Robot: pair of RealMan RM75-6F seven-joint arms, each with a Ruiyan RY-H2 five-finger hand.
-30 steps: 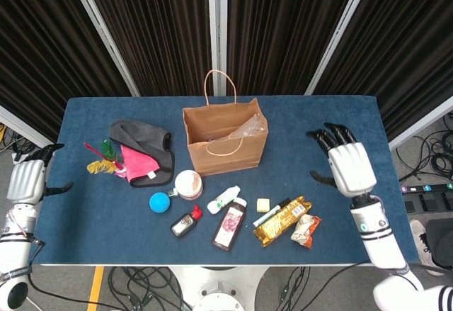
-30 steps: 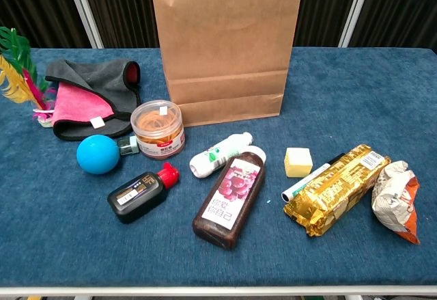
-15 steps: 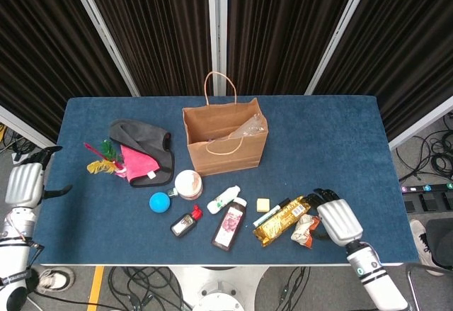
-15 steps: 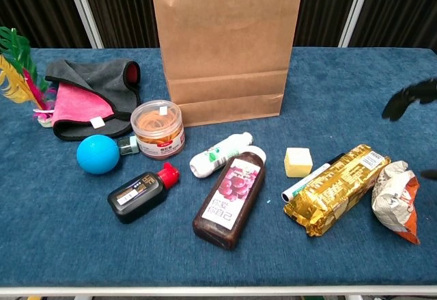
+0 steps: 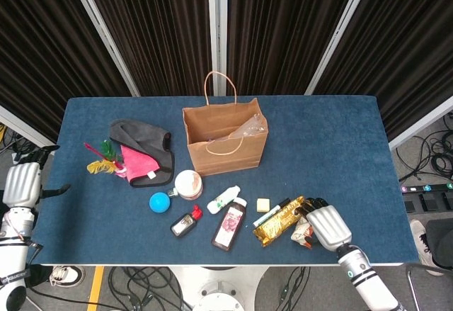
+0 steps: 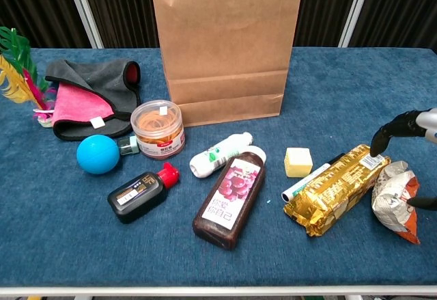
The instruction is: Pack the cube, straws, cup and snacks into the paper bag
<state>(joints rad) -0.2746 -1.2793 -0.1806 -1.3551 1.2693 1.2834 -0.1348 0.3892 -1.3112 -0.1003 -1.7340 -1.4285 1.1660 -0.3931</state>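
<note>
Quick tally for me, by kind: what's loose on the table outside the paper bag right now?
Snack packs: 2, a gold pack and a crumpled wrapper
Bottles: 3, ink, dark sauce, small white
Cloth: 1, grey and pink
Clear tub: 1
Blue ball: 1
Yellow cube: 1
Marker: 1
Feather toy: 1
Total: 11

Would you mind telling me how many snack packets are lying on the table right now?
2, both near the front right. The gold packet lies slanted beside the marker, and the crumpled packet sits right of it, under the right hand. More could be hidden inside the bag.
</note>
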